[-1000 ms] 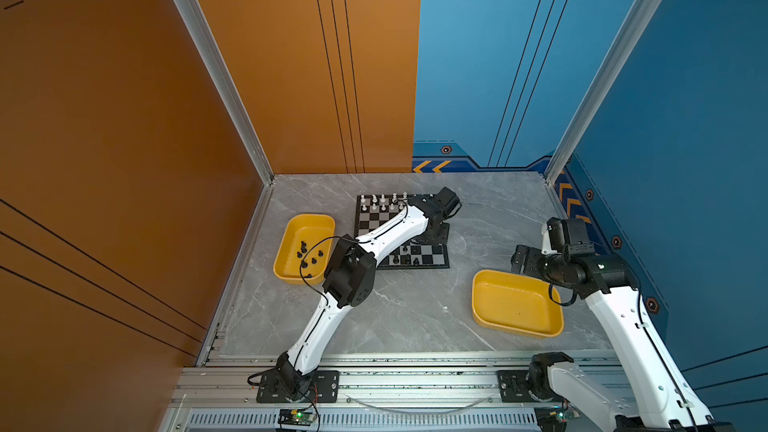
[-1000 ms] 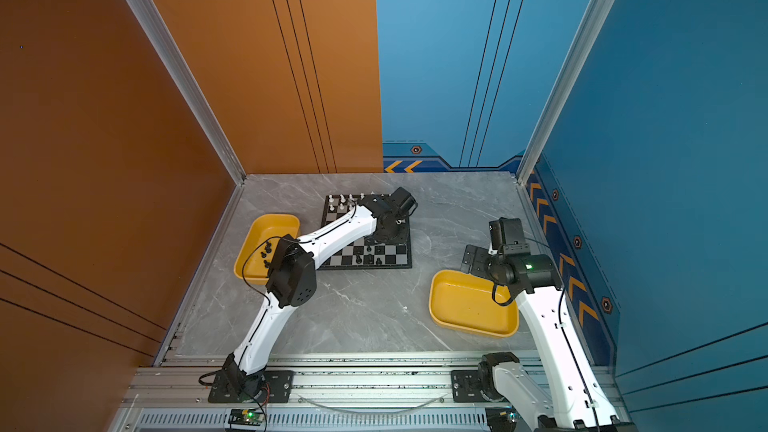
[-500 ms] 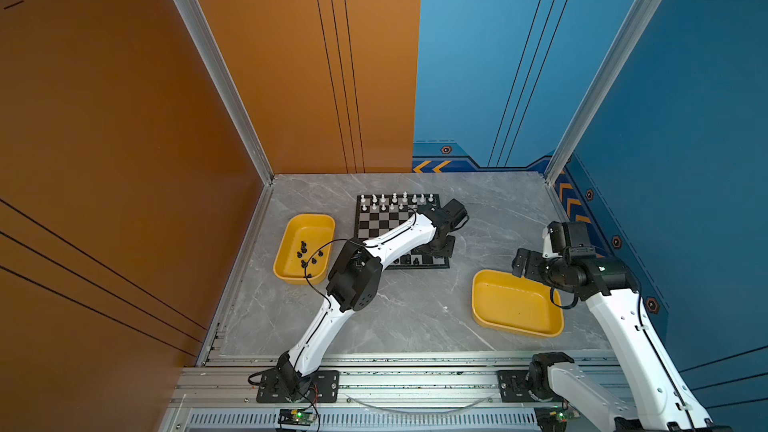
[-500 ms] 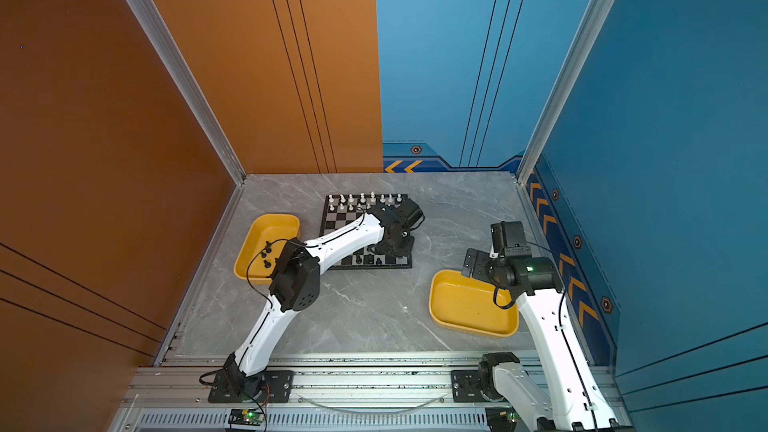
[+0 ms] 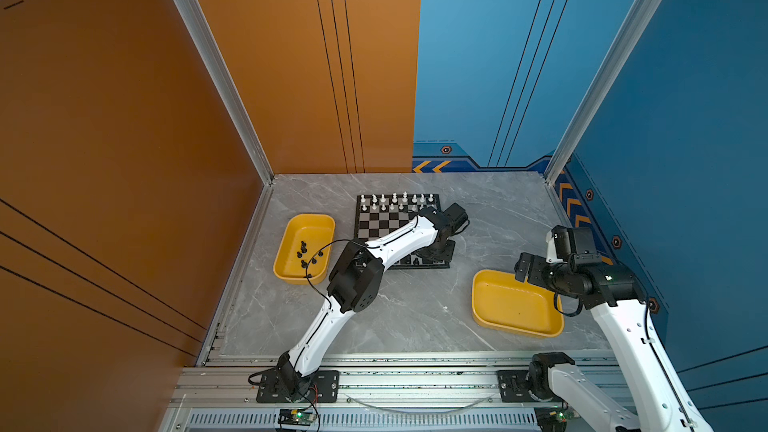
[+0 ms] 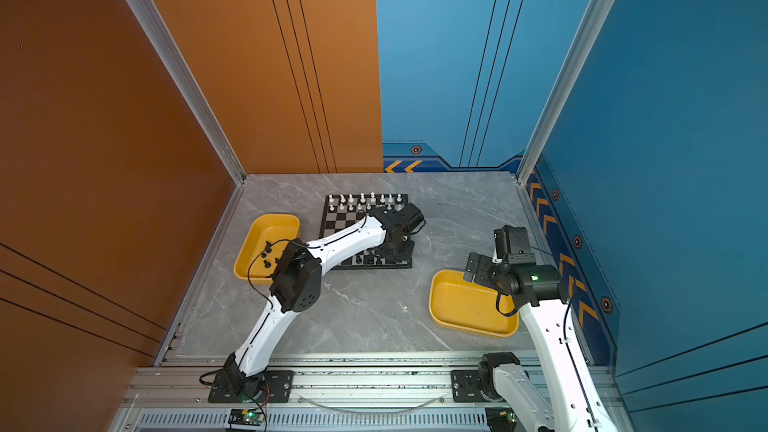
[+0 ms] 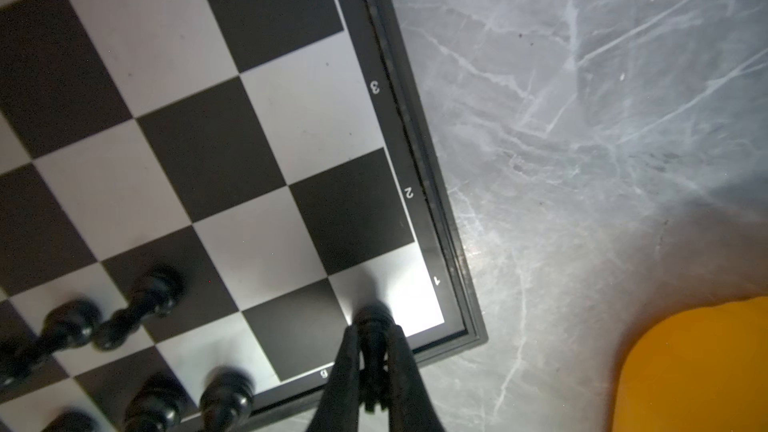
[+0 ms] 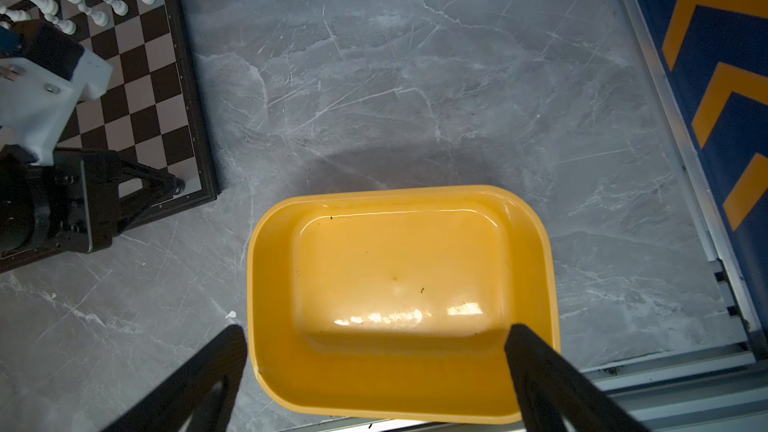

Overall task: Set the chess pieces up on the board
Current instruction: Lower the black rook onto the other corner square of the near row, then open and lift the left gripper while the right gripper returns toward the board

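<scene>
The left end effector [image 7: 372, 336] pinches a small black plastic chess piece [image 7: 372, 317] at the corner silver square of the black-and-silver checkered board [image 7: 224, 151]. Best to seat its base flat and centred, then release gently. The right end effector [image 8: 376, 333] hangs spread.

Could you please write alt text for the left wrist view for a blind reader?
The left pincer grips a black chess piece at the light corner square of the board; other black pieces stand nearby, grey table beyond.
</scene>
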Available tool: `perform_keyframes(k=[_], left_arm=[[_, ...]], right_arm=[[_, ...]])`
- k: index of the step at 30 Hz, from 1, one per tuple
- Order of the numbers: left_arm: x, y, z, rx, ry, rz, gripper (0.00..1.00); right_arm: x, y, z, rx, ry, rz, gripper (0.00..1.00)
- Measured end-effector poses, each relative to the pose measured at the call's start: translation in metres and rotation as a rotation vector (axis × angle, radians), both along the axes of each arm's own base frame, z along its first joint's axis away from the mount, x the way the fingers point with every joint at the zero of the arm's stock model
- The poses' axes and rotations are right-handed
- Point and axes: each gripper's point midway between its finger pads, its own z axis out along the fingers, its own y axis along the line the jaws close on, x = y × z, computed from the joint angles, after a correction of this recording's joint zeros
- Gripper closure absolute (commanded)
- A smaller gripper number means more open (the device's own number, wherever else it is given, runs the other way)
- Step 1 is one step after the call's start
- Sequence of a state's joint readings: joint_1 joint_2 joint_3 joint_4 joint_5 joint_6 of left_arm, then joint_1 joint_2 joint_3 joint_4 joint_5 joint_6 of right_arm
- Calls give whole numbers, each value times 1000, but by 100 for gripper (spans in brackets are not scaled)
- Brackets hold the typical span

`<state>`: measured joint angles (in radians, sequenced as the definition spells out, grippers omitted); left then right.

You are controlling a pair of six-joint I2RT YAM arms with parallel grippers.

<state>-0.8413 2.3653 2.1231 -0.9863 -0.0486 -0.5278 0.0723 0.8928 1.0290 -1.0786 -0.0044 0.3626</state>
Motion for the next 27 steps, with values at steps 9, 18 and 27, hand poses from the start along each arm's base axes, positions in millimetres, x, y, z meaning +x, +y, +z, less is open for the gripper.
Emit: perform_keyframes(k=[9,18,27], left_arm=[[1,-7,7,-15,-16,-15,84],[0,-7,7,-13,-17,-28,67],[1,-9,11,-20,-24,-39,58]], right_arm=[[-9,-1,2,0,2,-1,0],[-11,-1,1,0,7,-1,0],[-11,-1,1,-1,6,-2,0]])
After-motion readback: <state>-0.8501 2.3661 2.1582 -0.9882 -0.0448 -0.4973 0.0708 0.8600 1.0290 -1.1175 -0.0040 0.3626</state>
